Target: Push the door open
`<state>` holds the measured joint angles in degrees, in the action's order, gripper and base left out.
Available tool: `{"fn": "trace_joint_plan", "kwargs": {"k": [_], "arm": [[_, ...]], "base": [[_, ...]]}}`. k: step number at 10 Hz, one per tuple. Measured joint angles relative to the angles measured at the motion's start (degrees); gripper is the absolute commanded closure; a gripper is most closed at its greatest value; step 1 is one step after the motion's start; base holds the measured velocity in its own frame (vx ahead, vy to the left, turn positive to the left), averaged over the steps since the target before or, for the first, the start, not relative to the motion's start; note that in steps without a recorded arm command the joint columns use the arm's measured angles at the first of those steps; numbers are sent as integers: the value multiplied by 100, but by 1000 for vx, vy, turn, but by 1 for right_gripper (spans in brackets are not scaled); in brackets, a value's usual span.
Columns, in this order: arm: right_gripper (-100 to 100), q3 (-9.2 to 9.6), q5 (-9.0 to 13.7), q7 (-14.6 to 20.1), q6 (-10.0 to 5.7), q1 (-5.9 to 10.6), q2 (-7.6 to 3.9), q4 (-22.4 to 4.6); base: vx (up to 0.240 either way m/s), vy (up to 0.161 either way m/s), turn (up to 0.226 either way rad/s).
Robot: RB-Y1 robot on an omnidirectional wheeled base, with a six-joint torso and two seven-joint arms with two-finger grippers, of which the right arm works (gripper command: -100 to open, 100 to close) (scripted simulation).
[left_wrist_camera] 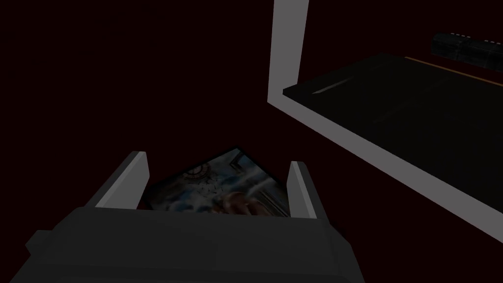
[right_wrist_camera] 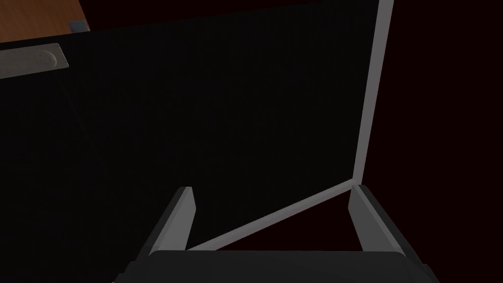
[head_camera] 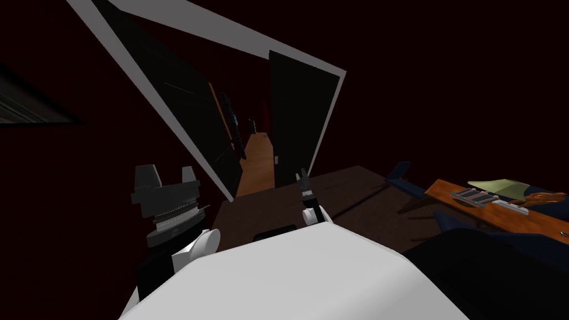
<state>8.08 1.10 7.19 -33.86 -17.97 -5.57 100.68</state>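
Progress is partial by my reading: inside the grey door frame (right_wrist_camera: 373, 88) the dark door (head_camera: 303, 111) fills the right part of the opening, and a strip of orange floor (head_camera: 258, 166) shows between its free edge and a dark surface (head_camera: 183, 111) on the left, so the door looks ajar with most of its swing left. Room on my right is limited by a table (head_camera: 539, 222); the frame bounds both sides. The left gripper (head_camera: 166, 169) hangs by the frame's left side, fingers apart, holding nothing. The right gripper (right_wrist_camera: 272, 191), also spread and empty, faces the door's upper corner by the frame. The pale handle plate (right_wrist_camera: 32, 59) sits at the far edge, likely the better place to push.
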Motion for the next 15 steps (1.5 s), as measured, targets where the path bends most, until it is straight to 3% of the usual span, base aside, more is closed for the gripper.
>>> {"fn": "trace_joint_plan", "kwargs": {"k": [15], "arm": [[-100, 238, -222, 229, -435, 805, -167, -2037]], "base": [[94, 32, -49]]}}
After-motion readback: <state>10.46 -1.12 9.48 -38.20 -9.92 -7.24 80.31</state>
